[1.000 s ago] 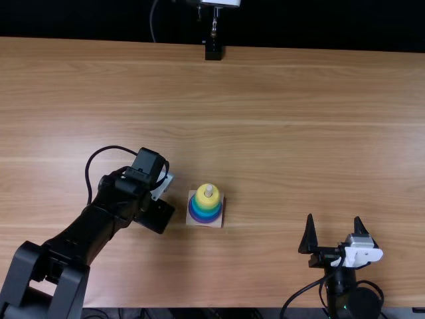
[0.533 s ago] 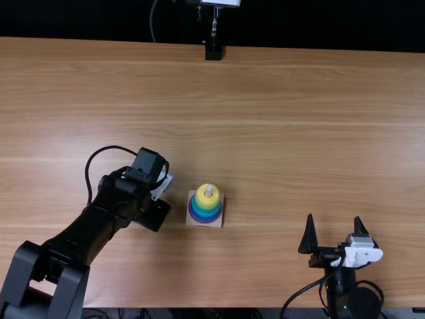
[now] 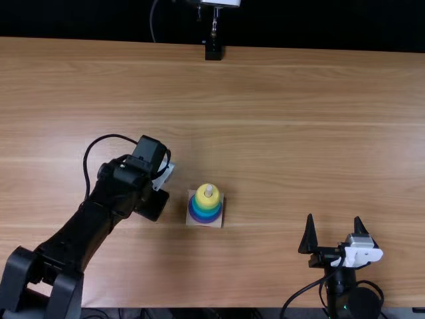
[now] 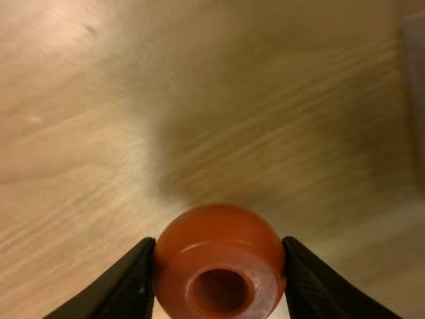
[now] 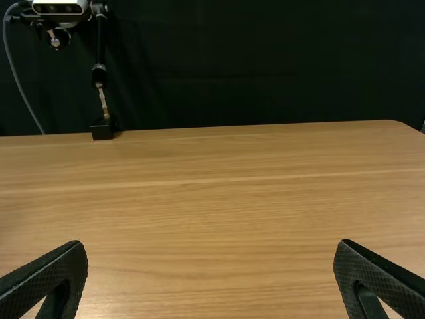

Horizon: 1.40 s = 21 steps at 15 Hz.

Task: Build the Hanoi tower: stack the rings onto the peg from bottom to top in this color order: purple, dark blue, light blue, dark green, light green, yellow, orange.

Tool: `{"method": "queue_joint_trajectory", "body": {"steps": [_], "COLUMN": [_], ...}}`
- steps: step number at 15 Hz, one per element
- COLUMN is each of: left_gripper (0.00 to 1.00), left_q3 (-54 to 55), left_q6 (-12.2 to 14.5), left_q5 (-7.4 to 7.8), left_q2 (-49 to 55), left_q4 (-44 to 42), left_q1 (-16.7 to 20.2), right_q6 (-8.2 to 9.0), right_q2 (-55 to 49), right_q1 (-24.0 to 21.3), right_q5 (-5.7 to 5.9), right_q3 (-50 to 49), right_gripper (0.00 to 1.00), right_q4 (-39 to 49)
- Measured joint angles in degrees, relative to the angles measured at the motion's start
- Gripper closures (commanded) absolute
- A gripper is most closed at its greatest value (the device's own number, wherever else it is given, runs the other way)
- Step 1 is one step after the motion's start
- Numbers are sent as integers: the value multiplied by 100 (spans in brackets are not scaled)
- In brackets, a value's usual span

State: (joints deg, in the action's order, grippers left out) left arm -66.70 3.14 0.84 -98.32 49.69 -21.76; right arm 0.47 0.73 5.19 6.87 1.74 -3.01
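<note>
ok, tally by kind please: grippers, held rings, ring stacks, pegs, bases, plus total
Grippers (left gripper, right gripper): 2
Held rings (orange ring): 1
Ring stack: 1
Peg: 1
Base: 1
Total: 6

Left gripper (image 3: 154,204): mostly covered by its own arm above the table's near left part.
Orange ring (image 4: 219,249): sides hidden where the gripper pinches it, lower rim cut off.
Peg (image 3: 208,190): all but its tip hidden by the rings.
Lower rings (image 3: 206,216): mostly covered; green and blue bands too small to count.
Base (image 3: 191,222): middle hidden.
Grey shape (image 4: 416,93): cut off and blurred, cannot tell what.
Left arm (image 3: 73,240): rear cut off past the table's near left corner.
Table (image 3: 279,133): side edges cut off from above.
Stand (image 3: 213,50): top cut off, far edge.
</note>
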Motion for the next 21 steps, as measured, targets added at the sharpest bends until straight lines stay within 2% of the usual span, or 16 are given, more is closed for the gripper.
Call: {"method": "queue_joint_trajectory", "body": {"steps": [3,7,12,16,21], "left_gripper": [100,100,100,100,100], "left_q3": [-1292,-2824,-3681,-4339,-4660], "left_q6": [-251,-472,-1067,-1309,-1622], "left_q5": [7,26,68,90,85], "left_q2": [208,208,-98,-710,-931], "left_q4": [1799,3123,3176,3143,3143], "left_q1": [-2,-332,-944,-1355,-1578], "right_q6": [2,0,0,-2,0], "right_q2": [0,-2,-2,0,0], "right_q1": [0,2,0,2,0], "right_q5": [0,2,2,2,-2], "right_q3": [0,0,0,0,0], "right_gripper": [0,0,0,0,0], "right_q4": [2,0,2,0,2]}}
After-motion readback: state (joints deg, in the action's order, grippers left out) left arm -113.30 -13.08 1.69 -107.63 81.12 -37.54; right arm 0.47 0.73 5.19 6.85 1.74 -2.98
